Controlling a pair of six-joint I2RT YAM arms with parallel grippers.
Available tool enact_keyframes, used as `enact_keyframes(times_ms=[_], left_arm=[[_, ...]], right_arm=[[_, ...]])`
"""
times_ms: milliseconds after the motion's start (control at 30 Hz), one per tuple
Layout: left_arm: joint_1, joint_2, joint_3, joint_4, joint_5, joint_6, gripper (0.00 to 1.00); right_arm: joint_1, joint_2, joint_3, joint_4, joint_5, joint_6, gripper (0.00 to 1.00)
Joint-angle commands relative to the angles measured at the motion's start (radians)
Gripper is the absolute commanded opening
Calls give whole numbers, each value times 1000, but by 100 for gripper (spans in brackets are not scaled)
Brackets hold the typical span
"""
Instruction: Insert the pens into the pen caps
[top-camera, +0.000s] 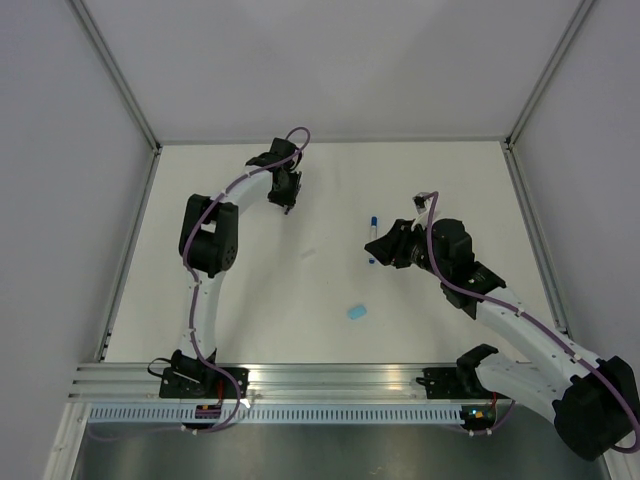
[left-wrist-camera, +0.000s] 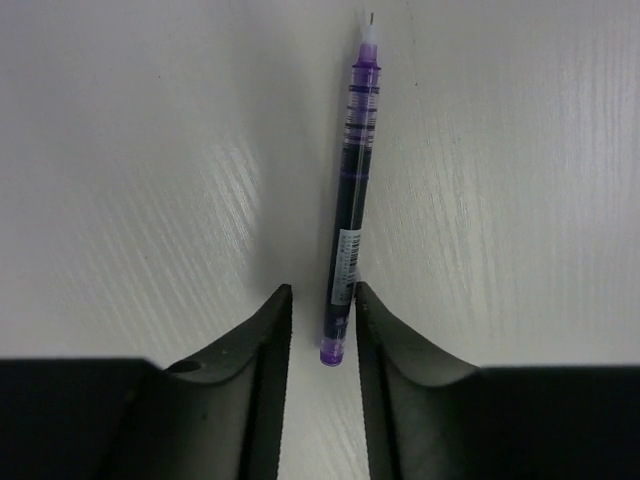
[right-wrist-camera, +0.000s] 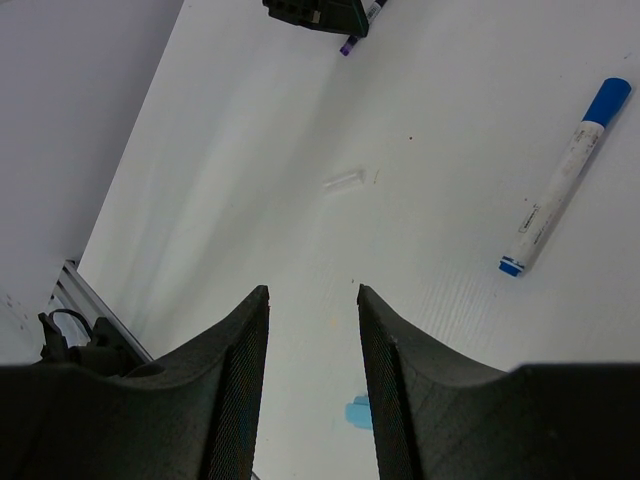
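Note:
A dark purple-navy pen (left-wrist-camera: 350, 190) lies on the white table, its tip pointing away. My left gripper (left-wrist-camera: 322, 290) is open and low over the table, its jaws on either side of the pen's rear end and close to the right finger (left-wrist-camera: 400, 350). A blue-and-white pen (right-wrist-camera: 560, 195) lies under the fingertips of my right gripper (right-wrist-camera: 312, 290), which is open, empty and above the table. A pale light-blue cap (right-wrist-camera: 357, 411) lies below it, partly hidden by the right finger. In the top view the left gripper (top-camera: 288, 204) is at the back, the right gripper (top-camera: 385, 246) beside the blue pen (top-camera: 372, 236), the cap (top-camera: 357, 311) nearer.
A small clear cap-like piece (right-wrist-camera: 343, 180) lies on the table between the two grippers. Grey walls with metal posts stand round the table's left, back and right. An aluminium rail (top-camera: 330, 380) runs along the near edge by the arm bases.

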Motion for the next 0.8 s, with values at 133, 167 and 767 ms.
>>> enact_keyframes(times_ms=[133, 167, 767], left_arm=[[-10, -25, -50, -56, 91, -26, 6], [-10, -48, -74, -33, 111, -37, 3], [-12, -609, -788, 310, 96, -300, 2]], right_arm=[[-1, -23, 3, 14, 18, -13, 47], [-1, -25, 3, 11, 32, -16, 47], [1, 105, 31, 71, 51, -32, 45]])
